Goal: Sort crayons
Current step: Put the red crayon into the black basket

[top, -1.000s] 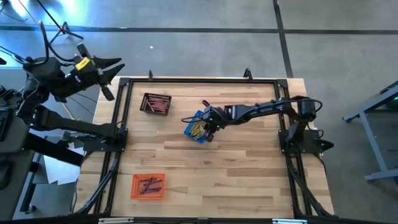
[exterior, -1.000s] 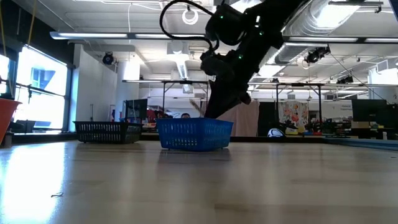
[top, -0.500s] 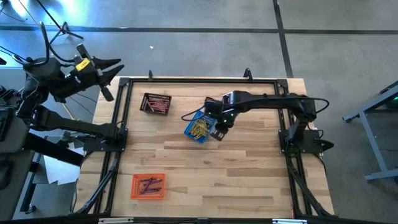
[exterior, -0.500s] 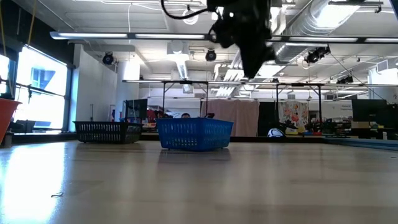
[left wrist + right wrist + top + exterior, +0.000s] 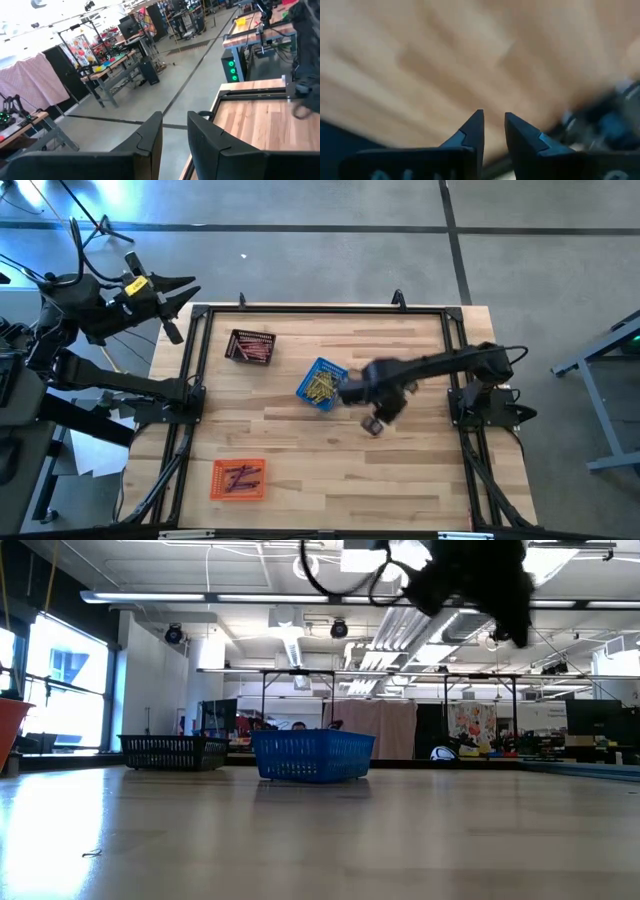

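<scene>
Yellow crayons (image 5: 319,386) lie in the blue mesh basket (image 5: 335,370) at mid-table. Red crayons (image 5: 254,352) lie in the black basket (image 5: 240,337) at the far left, and purple ones (image 5: 241,477) in the orange basket (image 5: 222,491) at the near left. My right gripper (image 5: 373,426) hangs above the bare wood to the right of the blue basket, pointing steeply down. It is open, with nothing between its fingers (image 5: 475,127). My left gripper (image 5: 186,288) waits high beyond the table's far left corner, open and empty (image 5: 175,120).
A black metal frame (image 5: 320,308) runs around the tabletop. Bare wood (image 5: 400,480) fills the table's near right part. In the low view the blue basket (image 5: 312,756) and the black basket (image 5: 172,751) stand on the table, and my right arm (image 5: 480,580) hangs far above them.
My right gripper has risen from the blue basket and swung toward the table's right and near edges, tipping until it points steeply down. The basket and its yellow crayons have stayed in place.
</scene>
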Action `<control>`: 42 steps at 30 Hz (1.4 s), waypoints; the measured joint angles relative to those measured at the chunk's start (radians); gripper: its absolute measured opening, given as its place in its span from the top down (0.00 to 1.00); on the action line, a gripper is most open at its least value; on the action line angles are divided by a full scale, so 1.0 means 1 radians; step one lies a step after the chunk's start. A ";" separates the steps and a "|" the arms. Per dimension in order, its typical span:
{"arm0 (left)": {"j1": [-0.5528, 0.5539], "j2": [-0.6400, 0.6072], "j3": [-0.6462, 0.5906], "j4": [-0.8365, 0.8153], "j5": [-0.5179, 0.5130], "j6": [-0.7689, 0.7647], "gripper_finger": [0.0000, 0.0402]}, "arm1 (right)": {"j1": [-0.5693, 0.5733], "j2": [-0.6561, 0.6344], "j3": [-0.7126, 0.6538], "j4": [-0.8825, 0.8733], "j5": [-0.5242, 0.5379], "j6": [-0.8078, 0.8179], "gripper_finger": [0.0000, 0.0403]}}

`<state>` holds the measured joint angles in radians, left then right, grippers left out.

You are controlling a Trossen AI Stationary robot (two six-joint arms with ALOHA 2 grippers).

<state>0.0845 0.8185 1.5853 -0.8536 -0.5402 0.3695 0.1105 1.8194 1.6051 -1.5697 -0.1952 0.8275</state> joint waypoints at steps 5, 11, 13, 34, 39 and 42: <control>0.000 0.000 0.000 0.000 -0.002 0.016 0.81 | 0.113 0.000 -0.160 0.042 -0.312 0.099 0.85; 0.000 0.000 0.000 0.001 -0.041 0.054 0.81 | 0.262 0.000 -0.303 0.219 -0.560 0.289 0.85; 0.000 0.000 0.000 0.001 -0.056 0.061 0.81 | 0.313 0.000 -0.338 0.305 -0.604 0.388 0.85; 0.000 -0.012 0.000 0.002 -0.079 0.132 0.81 | 0.689 0.000 -0.398 0.641 -0.679 1.359 0.72; 0.000 -0.029 0.000 0.002 -0.079 0.122 0.81 | 0.742 0.000 -0.398 0.662 -0.682 1.424 0.66; 0.000 -0.039 0.000 0.000 -0.078 0.102 0.81 | 0.762 0.000 -0.398 0.662 -0.633 1.459 0.61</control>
<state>0.0845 0.7791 1.5856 -0.8536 -0.6186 0.4719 0.8726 1.8198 1.2076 -0.9073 -0.8285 2.2866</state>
